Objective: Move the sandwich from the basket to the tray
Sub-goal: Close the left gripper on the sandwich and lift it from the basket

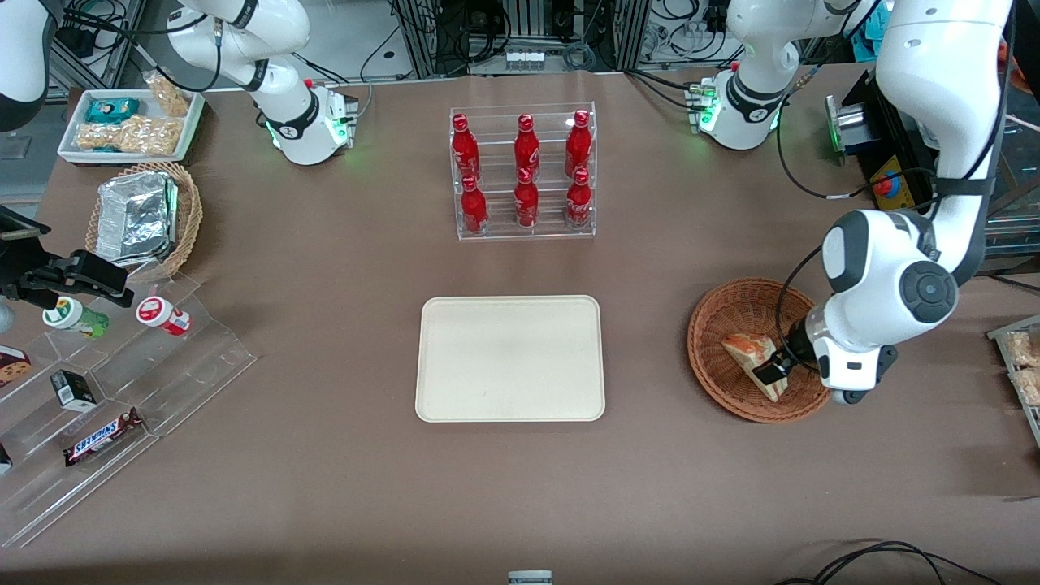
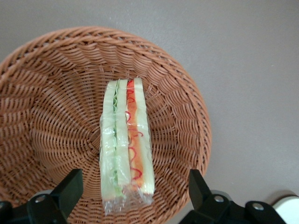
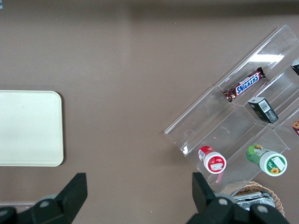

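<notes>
The sandwich (image 2: 126,144) lies on edge in the basket (image 2: 56,107), below the open fingers (image 2: 70,189) of the gripper (image 2: 133,191). Its slippery wrap may slide out if the grip is too shallow.

Sandwich (image 1: 751,351) in basket (image 1: 715,325), gripper (image 2: 133,193) open above it, tray (image 1: 510,357) beside basket

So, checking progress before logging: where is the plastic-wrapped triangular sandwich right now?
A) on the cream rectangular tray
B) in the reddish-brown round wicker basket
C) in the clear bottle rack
B: the plastic-wrapped triangular sandwich lies in the reddish-brown round wicker basket, below the left gripper's open jaws.
</notes>
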Action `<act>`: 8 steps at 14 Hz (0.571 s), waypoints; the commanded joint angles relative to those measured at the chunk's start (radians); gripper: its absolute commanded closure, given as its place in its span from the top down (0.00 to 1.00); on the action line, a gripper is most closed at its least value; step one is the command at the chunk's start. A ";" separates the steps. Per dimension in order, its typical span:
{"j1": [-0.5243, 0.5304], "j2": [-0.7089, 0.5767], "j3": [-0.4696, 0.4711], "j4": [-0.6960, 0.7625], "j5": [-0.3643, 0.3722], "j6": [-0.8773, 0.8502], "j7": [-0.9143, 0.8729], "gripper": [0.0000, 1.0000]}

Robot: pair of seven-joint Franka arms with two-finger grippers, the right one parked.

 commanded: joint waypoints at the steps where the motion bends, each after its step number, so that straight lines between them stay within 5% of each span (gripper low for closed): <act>1: -0.005 0.002 0.004 -0.053 0.003 0.084 -0.015 1.00; 8: -0.006 0.035 0.004 -0.101 0.003 0.177 -0.016 0.95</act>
